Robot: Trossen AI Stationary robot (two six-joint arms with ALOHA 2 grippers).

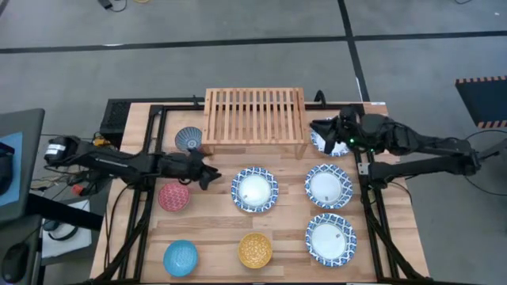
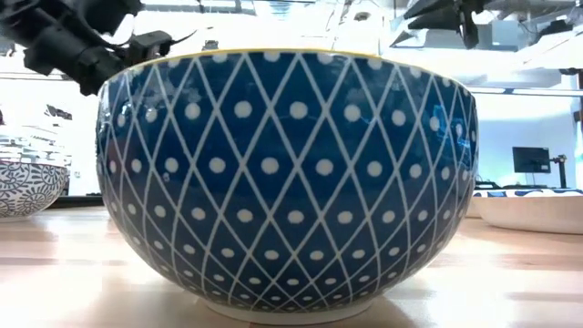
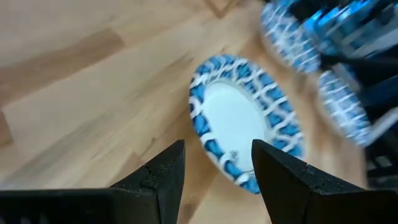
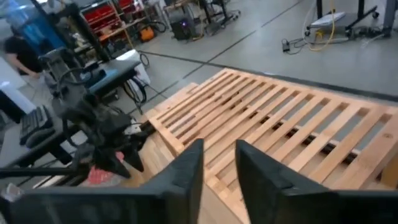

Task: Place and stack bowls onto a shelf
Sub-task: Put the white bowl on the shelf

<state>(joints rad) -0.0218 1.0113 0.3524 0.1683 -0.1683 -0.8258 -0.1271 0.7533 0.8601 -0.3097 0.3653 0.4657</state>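
The slatted wooden shelf (image 1: 255, 117) (image 4: 280, 137) stands at the table's far edge. Three white blue-rimmed bowls (image 1: 254, 190) (image 1: 329, 186) (image 1: 331, 239) rest on the table. A fourth (image 1: 326, 145) lies by the shelf's right end, partly under the right arm. The grey-blue bowl (image 1: 188, 138), red bowl (image 1: 173, 196), bright blue bowl (image 1: 181, 257) and yellow bowl (image 1: 255, 249) (image 2: 291, 182) also sit on the table. My left gripper (image 1: 214, 172) (image 3: 217, 163) is open, just left of the middle white bowl (image 3: 245, 127). My right gripper (image 1: 317, 127) (image 4: 219, 168) is open, held just past the shelf's right end.
Black frame rails (image 1: 150, 158) (image 1: 368, 198) run along both sides of the table. The yellow bowl's blue dotted outer wall fills the low view, hiding most of the table behind it. Bare planks lie between the shelf and the white bowls.
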